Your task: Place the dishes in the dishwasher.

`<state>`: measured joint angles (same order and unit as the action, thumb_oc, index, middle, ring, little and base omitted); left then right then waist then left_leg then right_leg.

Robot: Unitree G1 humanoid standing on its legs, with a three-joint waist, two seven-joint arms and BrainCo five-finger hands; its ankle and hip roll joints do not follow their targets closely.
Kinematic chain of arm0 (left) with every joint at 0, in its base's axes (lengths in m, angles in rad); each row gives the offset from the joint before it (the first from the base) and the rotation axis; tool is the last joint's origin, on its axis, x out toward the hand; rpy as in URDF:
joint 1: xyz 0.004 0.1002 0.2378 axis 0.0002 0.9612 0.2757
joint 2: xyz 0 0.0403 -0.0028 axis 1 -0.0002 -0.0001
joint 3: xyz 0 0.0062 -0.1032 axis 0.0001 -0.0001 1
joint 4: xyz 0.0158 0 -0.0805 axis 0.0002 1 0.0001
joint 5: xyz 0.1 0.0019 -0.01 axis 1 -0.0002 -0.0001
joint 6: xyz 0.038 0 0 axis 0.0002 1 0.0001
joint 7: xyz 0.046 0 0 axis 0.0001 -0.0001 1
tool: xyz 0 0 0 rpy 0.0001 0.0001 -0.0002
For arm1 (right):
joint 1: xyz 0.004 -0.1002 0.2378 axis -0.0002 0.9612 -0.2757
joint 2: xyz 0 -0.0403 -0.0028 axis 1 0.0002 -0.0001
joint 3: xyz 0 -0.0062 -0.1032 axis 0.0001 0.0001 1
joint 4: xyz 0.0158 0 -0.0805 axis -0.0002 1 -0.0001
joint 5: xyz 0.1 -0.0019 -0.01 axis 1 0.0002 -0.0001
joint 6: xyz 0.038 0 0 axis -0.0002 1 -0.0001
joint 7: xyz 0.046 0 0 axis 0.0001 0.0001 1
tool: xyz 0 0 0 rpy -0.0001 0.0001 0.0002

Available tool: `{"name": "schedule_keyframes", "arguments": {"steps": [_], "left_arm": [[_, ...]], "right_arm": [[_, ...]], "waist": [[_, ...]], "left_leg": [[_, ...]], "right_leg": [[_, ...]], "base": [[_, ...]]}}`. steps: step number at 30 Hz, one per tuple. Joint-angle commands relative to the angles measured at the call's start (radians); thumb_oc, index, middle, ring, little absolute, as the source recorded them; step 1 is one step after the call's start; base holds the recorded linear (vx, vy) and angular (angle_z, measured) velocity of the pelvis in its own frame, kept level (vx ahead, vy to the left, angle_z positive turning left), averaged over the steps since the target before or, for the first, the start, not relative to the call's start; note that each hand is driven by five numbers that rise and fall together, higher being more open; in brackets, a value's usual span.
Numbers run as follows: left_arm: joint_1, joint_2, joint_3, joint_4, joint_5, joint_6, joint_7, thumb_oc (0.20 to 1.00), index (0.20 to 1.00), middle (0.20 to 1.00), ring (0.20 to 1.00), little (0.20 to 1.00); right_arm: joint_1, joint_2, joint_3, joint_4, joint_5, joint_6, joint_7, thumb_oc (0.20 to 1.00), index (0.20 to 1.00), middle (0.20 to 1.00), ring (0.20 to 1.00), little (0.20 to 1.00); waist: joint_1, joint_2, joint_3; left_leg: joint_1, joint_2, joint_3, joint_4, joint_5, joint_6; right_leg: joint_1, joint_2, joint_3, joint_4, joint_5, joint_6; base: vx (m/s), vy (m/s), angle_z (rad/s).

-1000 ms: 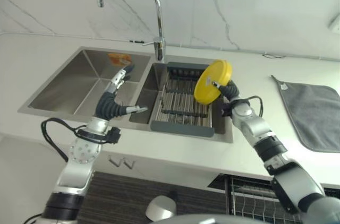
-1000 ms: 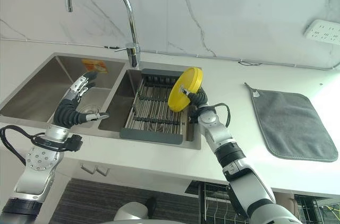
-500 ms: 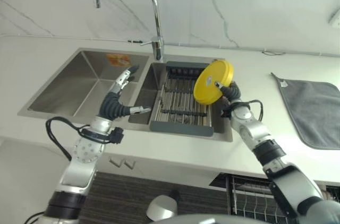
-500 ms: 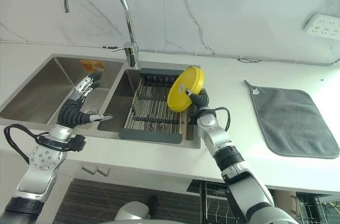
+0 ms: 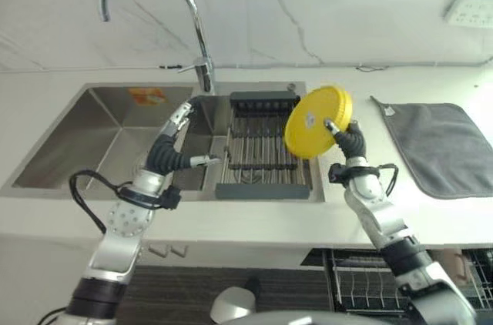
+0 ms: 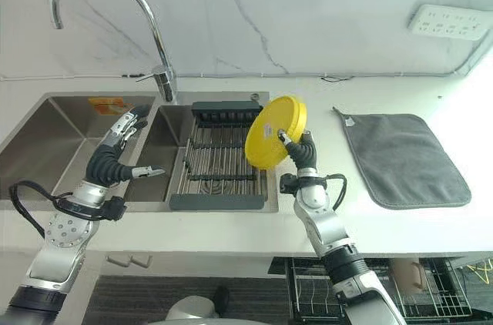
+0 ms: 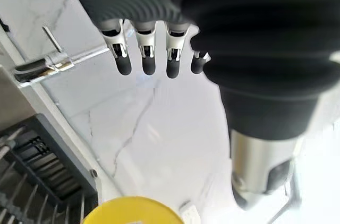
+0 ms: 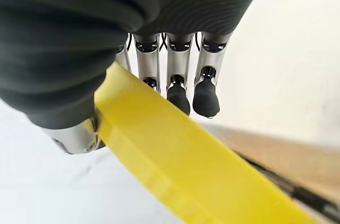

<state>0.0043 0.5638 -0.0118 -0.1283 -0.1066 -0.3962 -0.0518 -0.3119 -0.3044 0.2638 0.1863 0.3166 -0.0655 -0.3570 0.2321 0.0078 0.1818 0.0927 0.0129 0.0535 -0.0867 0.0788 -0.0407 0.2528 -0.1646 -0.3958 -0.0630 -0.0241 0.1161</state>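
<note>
Yellow plate (image 5: 317,121), 1 of it, is pinched on edge in the right hand (image 5: 348,138), thumb on one face and fingers (image 8: 204,96) curled over the other, so the disc stands nearly upright in the air above the right end of the sink (image 5: 115,136), over the seam between the basin and the white desk (image 5: 254,217). The sink has 2 basins: the left one holds an orange label on its back wall, and the right one carries 1 dark drying rack (image 5: 264,144) with metal bars, spanning it front to back. 1 curved chrome faucet (image 5: 154,9) rises from the back rim between the basins. The left hand (image 5: 176,134) hangs over the divider between the 2 basins, fingers (image 7: 146,57) straight and spread with the thumb apart, holding nothing. 1 grey cloth mat (image 5: 435,144) lies flat on the desk well to the right of the plate. Below the desk edge, the wire rack (image 6: 323,283) of an open dishwasher shows by the right arm.
</note>
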Motion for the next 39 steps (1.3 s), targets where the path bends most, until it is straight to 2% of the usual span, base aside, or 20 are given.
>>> {"name": "schedule_keyframes", "arguments": {"steps": [1, 6, 7, 11, 12, 16, 19, 23, 25, 26, 27, 28, 30, 31, 33, 36, 37, 39], "left_arm": [[-0.035, 0.007, -0.025, 0.003, -0.022, -0.069, -0.007, 1.000, 1.000, 1.000, 1.000, 1.000], [-0.057, 0.006, -0.030, 0.017, -0.013, -0.071, -0.010, 1.000, 1.000, 1.000, 1.000, 1.000], [-0.075, 0.002, -0.036, 0.029, -0.011, -0.070, -0.015, 1.000, 1.000, 1.000, 1.000, 1.000], [-0.079, -0.005, -0.037, 0.029, -0.011, -0.062, -0.022, 1.000, 1.000, 1.000, 1.000, 1.000], [-0.075, -0.014, -0.036, 0.028, -0.007, -0.061, -0.025, 1.000, 1.000, 1.000, 1.000, 1.000], [-0.070, -0.025, -0.030, 0.026, 0.000, -0.051, -0.018, 1.000, 1.000, 1.000, 1.000, 1.000], [-0.049, -0.029, -0.018, 0.011, 0.018, -0.047, 0.005, 1.000, 1.000, 1.000, 1.000, 1.000], [-0.034, -0.017, -0.009, -0.007, 0.049, -0.046, 0.050, 1.000, 1.000, 1.000, 1.000, 1.000], [-0.025, -0.014, 0.001, -0.010, 0.050, -0.051, 0.053, 1.000, 1.000, 1.000, 1.000, 1.000], [-0.020, -0.012, 0.011, -0.009, 0.049, -0.060, 0.048, 1.000, 1.000, 1.000, 1.000, 1.000], [-0.019, -0.012, 0.015, -0.008, 0.052, -0.064, 0.043, 1.000, 1.000, 1.000, 1.000, 1.000], [-0.024, -0.011, 0.013, -0.001, 0.057, -0.069, 0.049, 1.000, 1.000, 1.000, 1.000, 1.000], [-0.033, -0.005, 0.010, 0.010, 0.064, -0.082, 0.065, 1.000, 1.000, 1.000, 1.000, 1.000], [-0.034, 0.000, 0.009, 0.022, 0.061, -0.087, 0.075, 1.000, 1.000, 1.000, 1.000, 1.000], [-0.028, -0.004, 0.016, 0.023, 0.054, -0.082, 0.079, 1.000, 1.000, 1.000, 1.000, 1.000], [-0.005, -0.020, 0.022, 0.006, 0.049, -0.078, 0.081, 1.000, 1.000, 1.000, 1.000, 1.000], [0.015, -0.038, 0.021, -0.015, 0.059, -0.063, 0.090, 1.000, 1.000, 1.000, 1.000, 1.000], [0.021, -0.046, 0.018, -0.022, 0.062, -0.061, 0.094, 1.000, 1.000, 1.000, 1.000, 1.000]], "right_arm": [[-0.029, -0.049, -0.068, -0.081, -0.003, -0.112, -0.023, 0.200, 0.200, 0.200, 0.200, 0.200], [0.020, -0.042, -0.086, -0.092, 0.040, -0.149, 0.010, 0.200, 0.200, 0.200, 0.200, 0.200], [0.028, -0.030, -0.093, -0.092, 0.124, -0.193, 0.060, 0.200, 0.200, 0.200, 0.200, 0.200], [0.039, -0.004, -0.101, -0.112, 0.268, -0.242, 0.131, 0.200, 0.200, 0.200, 0.200, 0.200], [0.066, 0.028, -0.114, -0.151, 0.429, -0.271, 0.220, 0.200, 0.200, 0.200, 0.200, 0.200], [0.106, 0.055, -0.138, -0.214, 0.503, -0.286, 0.287, 0.200, 0.200, 0.200, 0.200, 0.200], [0.138, 0.063, -0.164, -0.270, 0.540, -0.272, 0.334, 0.200, 0.200, 0.200, 0.200, 0.200], [0.145, 0.060, -0.181, -0.298, 0.574, -0.252, 0.368, 0.200, 0.200, 0.200, 0.200, 0.200], [0.151, 0.064, -0.187, -0.300, 0.587, -0.248, 0.373, 0.200, 0.200, 0.200, 0.200, 0.200], [0.157, 0.071, -0.192, -0.299, 0.617, -0.247, 0.383, 0.200, 0.200, 0.200, 0.200, 0.200], [0.159, 0.074, -0.197, -0.297, 0.620, -0.253, 0.385, 0.200, 0.200, 0.200, 0.200, 0.200], [0.157, 0.076, -0.194, -0.295, 0.628, -0.263, 0.390, 0.200, 0.200, 0.200, 0.200, 0.200], [0.139, 0.083, -0.184, -0.279, 0.627, -0.288, 0.396, 0.200, 0.200, 0.200, 0.200, 0.200], [0.120, 0.084, -0.167, -0.263, 0.618, -0.307, 0.388, 0.200, 0.200, 0.200, 0.200, 0.200], [0.107, 0.078, -0.161, -0.261, 0.614, -0.300, 0.387, 0.200, 0.200, 0.200, 0.200, 0.200], [0.095, 0.064, -0.152, -0.274, 0.606, -0.287, 0.375, 0.200, 0.200, 0.200, 0.200, 0.200], [0.097, 0.052, -0.155, -0.293, 0.606, -0.262, 0.380, 0.200, 0.200, 0.200, 0.200, 0.200], [0.098, 0.045, -0.155, -0.296, 0.613, -0.263, 0.387, 0.200, 0.200, 0.200, 0.200, 0.200]], "waist": [[-0.008, 0.010, -0.057], [-0.034, 0.006, -0.058], [-0.046, 0.003, -0.058], [-0.053, 0.001, -0.061], [-0.071, 0.001, -0.064], [-0.097, -0.004, -0.065], [-0.111, -0.018, -0.059], [-0.106, -0.031, -0.044], [-0.101, -0.031, -0.041], [-0.093, -0.026, -0.038], [-0.086, -0.024, -0.040], [-0.077, -0.022, -0.035], [-0.058, -0.023, -0.032], [-0.043, -0.022, -0.028], [-0.039, -0.014, -0.029], [-0.050, -0.005, -0.033], [-0.077, 0.004, -0.038], [-0.091, 0.008, -0.040]], "left_leg": [[0.040, 0.045, 0.031, 0.003, -0.044, 0.026], [0.045, 0.032, 0.036, 0.001, -0.055, 0.046], [0.050, 0.016, 0.029, -0.001, -0.064, 0.060], [0.051, 0.002, 0.023, -0.001, -0.071, 0.071], [0.055, -0.007, 0.028, -0.001, -0.078, 0.081], [0.057, -0.014, 0.058, -0.001, -0.088, 0.086], [0.062, -0.009, 0.123, -0.001, -0.102, 0.078], [0.071, 0.001, 0.171, -0.001, -0.123, 0.070], [0.070, 0.007, 0.185, -0.001, -0.122, 0.073], [0.062, 0.017, 0.200, -0.001, -0.114, 0.081], [0.061, 0.022, 0.191, -0.001, -0.125, 0.082], [0.051, 0.029, 0.195, -0.001, -0.113, 0.083], [0.028, 0.049, 0.196, 0.001, -0.087, 0.068], [0.023, 0.079, 0.206, 0.007, -0.063, 0.031], [0.027, 0.118, 0.227, 0.008, -0.035, -0.010], [0.041, 0.156, 0.260, 0.008, -0.010, -0.048], [0.050, 0.186, 0.295, 0.009, 0.009, -0.076], [0.055, 0.194, 0.310, 0.011, 0.013, -0.085]], "right_leg": [[-0.058, -0.095, -0.031, 0.120, 0.029, 0.041], [-0.074, -0.110, -0.001, 0.146, 0.037, 0.047], [-0.083, -0.114, 0.025, 0.151, 0.052, 0.053], [-0.092, -0.114, 0.048, 0.151, 0.065, 0.056], [-0.103, -0.116, 0.067, 0.157, 0.083, 0.059], [-0.119, -0.128, 0.077, 0.159, 0.115, 0.070], [-0.126, -0.149, 0.032, 0.126, 0.160, 0.092], [-0.127, -0.155, -0.025, 0.113, 0.170, 0.112], [-0.132, -0.158, -0.039, 0.150, 0.157, 0.110], [-0.141, -0.175, -0.057, 0.234, 0.139, 0.100], [-0.143, -0.189, -0.050, 0.285, 0.113, 0.104], [-0.144, -0.204, -0.055, 0.324, 0.107, 0.097], [-0.127, -0.197, -0.061, 0.301, 0.100, 0.088], [-0.094, -0.170, -0.083, 0.236, 0.069, 0.080], [-0.057, -0.139, -0.111, 0.154, 0.038, 0.068], [-0.043, -0.110, -0.121, 0.085, 0.044, 0.067], [-0.036, -0.087, -0.114, 0.036, 0.058, 0.059], [-0.036, -0.076, -0.106, 0.027, 0.062, 0.050]], "base": [[-0.01, 0.036, -0.11], [-0.02, 0.039, -0.13], [-0.04, 0.071, -0.11], [-0.01, 0.074, -0.18], [0.00, 0.132, -0.09], [0.02, 0.133, -0.25], [-0.02, 0.104, -0.50], [-0.07, -0.013, -0.63], [-0.10, -0.067, -0.76], [-0.10, -0.131, -0.40], [-0.14, -0.181, -0.15], [-0.13, -0.227, -0.19], [-0.22, -0.418, -0.11], [-0.20, -0.495, -0.17], [-0.14, -0.336, -0.42], [-0.13, -0.220, -0.54], [-0.14, -0.221, -0.45], [-0.09, -0.140, -0.40]]}}
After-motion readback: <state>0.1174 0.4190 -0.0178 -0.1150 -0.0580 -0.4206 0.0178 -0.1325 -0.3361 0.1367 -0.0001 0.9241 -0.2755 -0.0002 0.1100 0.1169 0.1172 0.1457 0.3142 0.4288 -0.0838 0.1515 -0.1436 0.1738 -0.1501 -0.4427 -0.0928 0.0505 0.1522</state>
